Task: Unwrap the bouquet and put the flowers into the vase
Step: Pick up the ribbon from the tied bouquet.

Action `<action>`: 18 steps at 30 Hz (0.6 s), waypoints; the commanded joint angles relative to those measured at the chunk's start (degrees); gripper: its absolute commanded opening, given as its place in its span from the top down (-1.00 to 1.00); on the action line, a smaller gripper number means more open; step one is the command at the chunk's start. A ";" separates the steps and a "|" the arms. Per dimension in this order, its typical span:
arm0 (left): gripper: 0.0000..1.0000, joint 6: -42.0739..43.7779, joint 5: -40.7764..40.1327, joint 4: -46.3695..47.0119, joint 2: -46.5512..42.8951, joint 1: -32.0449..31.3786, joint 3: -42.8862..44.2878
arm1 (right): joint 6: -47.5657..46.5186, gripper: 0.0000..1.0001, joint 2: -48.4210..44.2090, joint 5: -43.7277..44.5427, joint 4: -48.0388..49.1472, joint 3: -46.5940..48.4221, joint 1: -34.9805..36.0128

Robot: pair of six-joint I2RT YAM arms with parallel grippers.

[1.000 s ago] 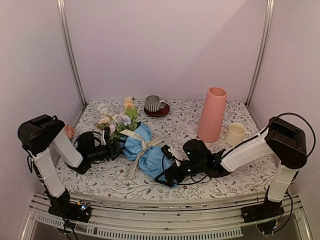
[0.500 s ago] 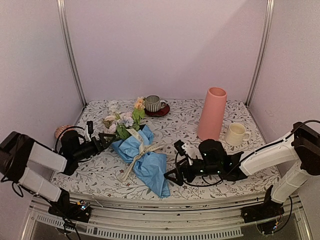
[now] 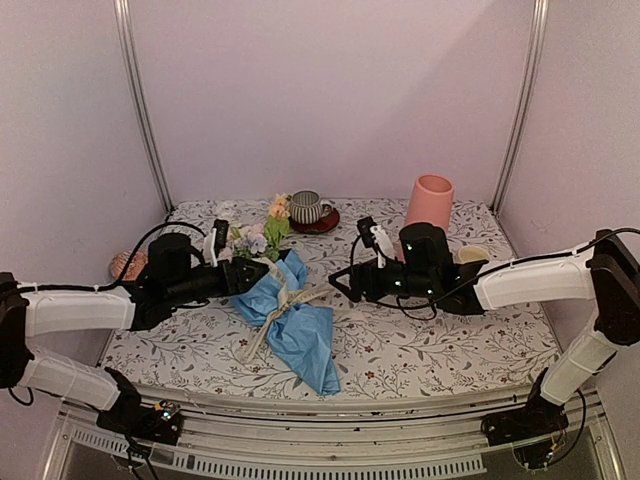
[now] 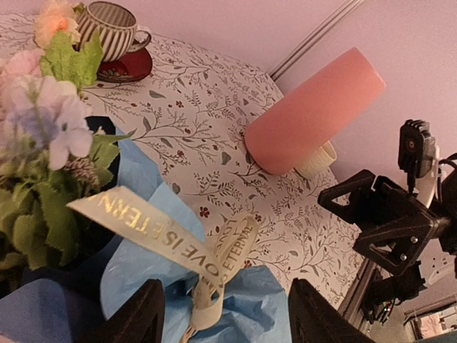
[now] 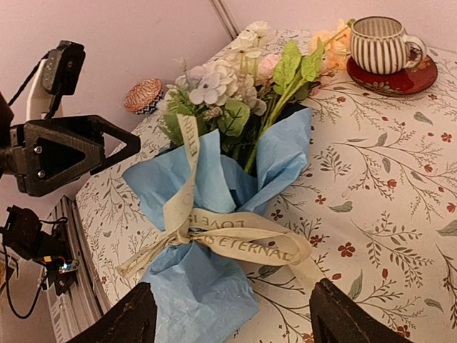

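Far left on the flowery tablecloth [image 3: 450, 340] there's a small round patterned thing [image 3: 127, 265], can't really tell what it is. Next to it the left gripper [image 3: 248, 275] is held up over the bouquet [image 3: 290, 315]. From its wrist cam the fingers [image 4: 146, 314] are spread wide, one on each side of the cream ribbon [image 4: 207, 264], and not squeezing anything as far as I can see. The bouquet is lying flat in the middle of the table, blue paper on and ribbon tied, with the flowers [image 3: 255, 235] pointing toward the back and the tail of the wrap pointing toward the near edge. Behind the blooms sits a striped cup [image 3: 305, 207] on a red saucer. The right gripper [image 3: 338, 285] hangs just right of the bouquet, facing it, with its jaws spread too and nothing in them. The pink vase [image 3: 430, 200] stands upright at the back right, partly hidden behind that arm, and a cream mug [image 3: 470, 255] pokes out beside it.
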 commanded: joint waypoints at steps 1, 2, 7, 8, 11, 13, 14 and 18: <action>-0.24 2.84 -9.85 -13.15 6.22 -5.94 9.32 | 2.46 -0.46 2.60 2.69 -2.90 1.39 -0.74; -0.24 2.96 -11.38 -15.95 8.07 -6.90 11.68 | 2.76 -0.43 2.91 3.22 -3.20 1.31 -0.83; -0.20 0.95 -17.94 -31.43 19.39 -9.28 24.42 | 2.98 -0.39 2.99 6.36 -4.63 -0.06 -1.01; -0.20 0.72 -20.11 -34.09 21.19 -9.80 26.25 | 2.97 -0.39 2.77 7.13 -4.77 -0.57 -1.00; -0.20 -0.35 -25.35 -37.12 23.04 -11.52 28.43 | 2.66 -0.40 2.41 8.74 -5.07 -1.67 -1.10; -0.20 -1.12 -26.24 -37.21 22.79 -11.89 28.46 | 2.36 -0.40 2.55 9.31 -5.51 -1.86 -1.12; -0.19 -1.38 -26.89 -37.31 22.54 -12.08 28.53 | 2.14 -0.41 2.71 9.51 -5.73 -1.94 -1.13; -0.11 -1.65 -27.63 -37.83 22.47 -12.83 28.72 | 1.93 -0.41 4.06 10.17 -5.85 -1.79 -1.10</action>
